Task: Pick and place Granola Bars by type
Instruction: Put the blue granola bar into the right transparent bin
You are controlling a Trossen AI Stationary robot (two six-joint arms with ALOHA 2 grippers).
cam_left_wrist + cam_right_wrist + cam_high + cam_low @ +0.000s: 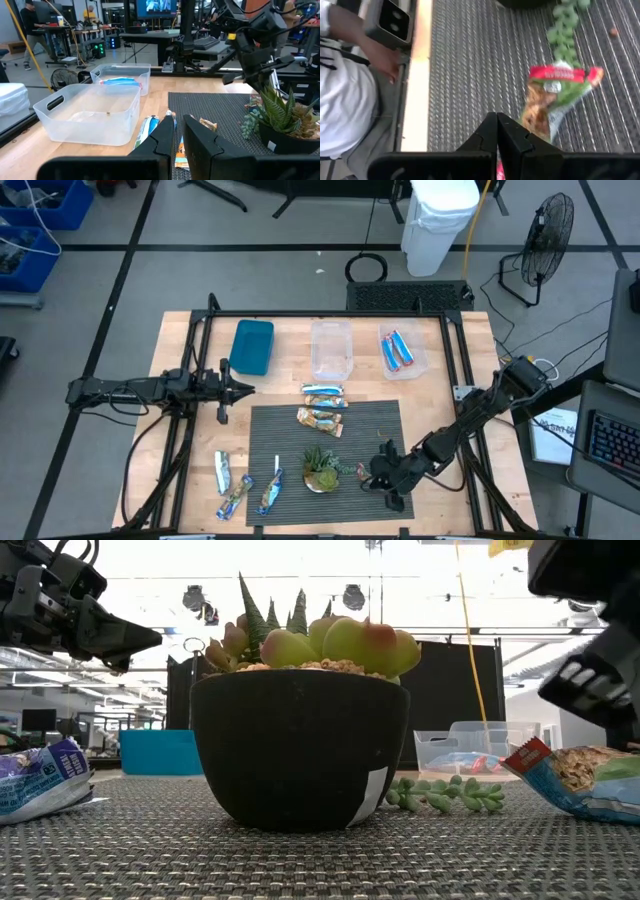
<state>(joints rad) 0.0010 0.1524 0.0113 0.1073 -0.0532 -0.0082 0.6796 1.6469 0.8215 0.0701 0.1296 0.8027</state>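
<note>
Potted succulent [320, 470] on dark mat [290, 430]; teal bin [251, 346] beside clear bin [331, 350].

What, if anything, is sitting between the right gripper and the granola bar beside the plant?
Nothing visible. The right gripper, shut, sits just short of the granola bar on the mat; the plant's trailing sprig lies beyond the bar, not between them.
</note>
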